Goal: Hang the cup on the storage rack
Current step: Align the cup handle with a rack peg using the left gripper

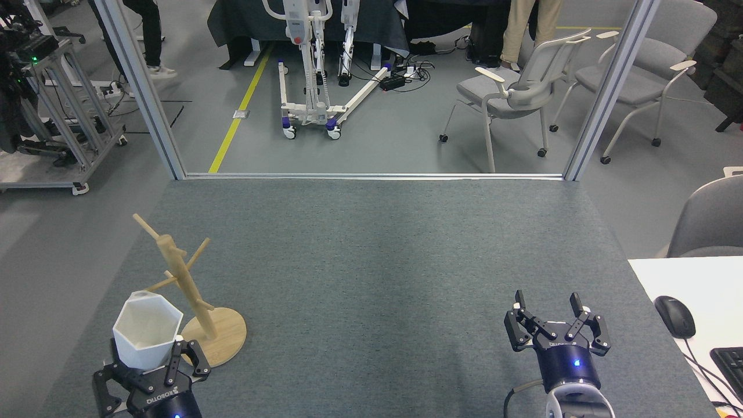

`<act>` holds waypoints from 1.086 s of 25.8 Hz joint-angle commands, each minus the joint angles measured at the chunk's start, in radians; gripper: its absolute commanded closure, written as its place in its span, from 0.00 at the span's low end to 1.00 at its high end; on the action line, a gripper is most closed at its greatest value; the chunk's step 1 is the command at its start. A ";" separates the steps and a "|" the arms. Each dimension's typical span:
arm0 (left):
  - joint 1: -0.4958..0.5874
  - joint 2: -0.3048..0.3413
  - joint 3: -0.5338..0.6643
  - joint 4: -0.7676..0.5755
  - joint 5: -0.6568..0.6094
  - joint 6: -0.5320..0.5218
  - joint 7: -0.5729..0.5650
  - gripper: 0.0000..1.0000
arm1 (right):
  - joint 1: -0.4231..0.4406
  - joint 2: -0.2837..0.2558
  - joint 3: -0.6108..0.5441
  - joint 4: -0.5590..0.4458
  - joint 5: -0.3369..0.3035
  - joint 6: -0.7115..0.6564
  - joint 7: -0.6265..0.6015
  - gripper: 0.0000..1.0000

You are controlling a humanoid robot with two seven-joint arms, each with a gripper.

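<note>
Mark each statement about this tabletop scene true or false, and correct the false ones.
1. The left end effector holds the cup. True.
2. The cup already hangs on a peg of the storage rack. False: it is in the grip, beside the rack.
3. The right end effector grips a mug. False: it is open and empty.
4. The rack stands upright on its round base. True.

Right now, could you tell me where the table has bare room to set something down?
The wide grey stretch between the storage rack and the right gripper is bare, back to the far edge. It is crowded near-left, where the left gripper holds the cup beside the rack.
</note>
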State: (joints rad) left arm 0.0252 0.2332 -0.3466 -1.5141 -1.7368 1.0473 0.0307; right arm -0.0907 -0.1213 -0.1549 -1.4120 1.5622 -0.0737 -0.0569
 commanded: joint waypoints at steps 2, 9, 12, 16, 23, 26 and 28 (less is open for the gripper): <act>-0.014 0.008 0.003 0.006 0.019 0.000 -0.003 0.84 | 0.000 0.000 0.000 -0.001 0.001 0.000 0.000 0.01; -0.013 0.015 0.011 -0.003 0.020 0.000 -0.003 0.84 | 0.000 0.000 0.000 0.001 -0.001 0.000 0.000 0.01; -0.002 0.017 0.034 -0.026 0.028 0.000 -0.006 0.85 | 0.000 -0.001 0.000 0.001 -0.001 -0.001 0.000 0.01; 0.002 0.017 0.049 -0.051 0.053 0.000 -0.006 0.85 | 0.000 -0.001 0.000 0.001 -0.001 -0.001 0.000 0.01; -0.002 0.018 0.049 -0.048 0.053 0.000 -0.005 0.85 | 0.000 -0.003 0.000 0.001 0.001 0.000 0.000 0.01; -0.005 0.020 0.047 -0.044 0.051 0.000 -0.003 0.85 | 0.000 -0.003 0.000 0.001 0.001 0.000 0.000 0.01; -0.007 0.020 0.046 -0.043 0.049 0.000 0.000 0.85 | 0.000 -0.003 0.000 0.001 0.001 0.000 0.000 0.01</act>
State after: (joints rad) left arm 0.0207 0.2527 -0.2990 -1.5593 -1.6852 1.0470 0.0264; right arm -0.0905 -0.1240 -0.1549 -1.4113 1.5631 -0.0743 -0.0560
